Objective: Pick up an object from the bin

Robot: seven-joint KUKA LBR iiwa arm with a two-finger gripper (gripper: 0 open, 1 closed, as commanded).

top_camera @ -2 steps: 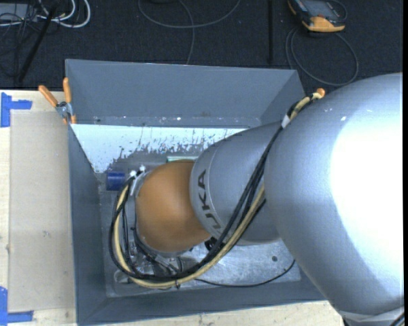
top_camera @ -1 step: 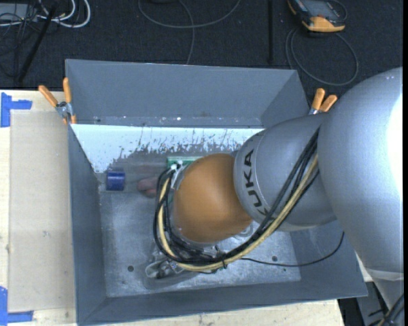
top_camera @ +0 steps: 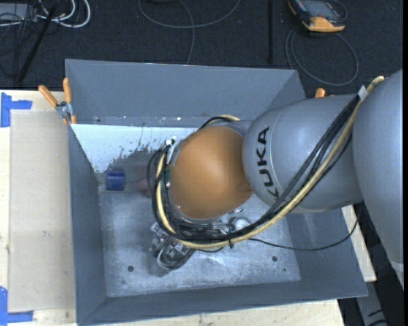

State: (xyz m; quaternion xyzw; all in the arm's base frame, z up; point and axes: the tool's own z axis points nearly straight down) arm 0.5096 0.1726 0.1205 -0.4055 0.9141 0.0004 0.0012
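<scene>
My pincer sits low over the floor of the bin, toward the front and a little left of the middle. From this angle I cannot tell whether it is apart or together, because the wrist blocks most of it. I see nothing gripped in it, and the metal right around it looks bare. Directly above it is the orange cover, ringed with looped cables, and the grey arm runs off to the right.

The only loose thing I can make out is a small blue piece, stubby and roughly cylindrical. It lies on the floor at the left, close to the foot of the sloping back wall and well apart from the pincer. Just right of it is a dim patch I can't identify.

As I judge it, the pick is not yet made. The arm is down in the bin, but nothing is lifted, and the blue piece lies off to the side. Getting over a thing, closing on it and raising it all remain.
</scene>
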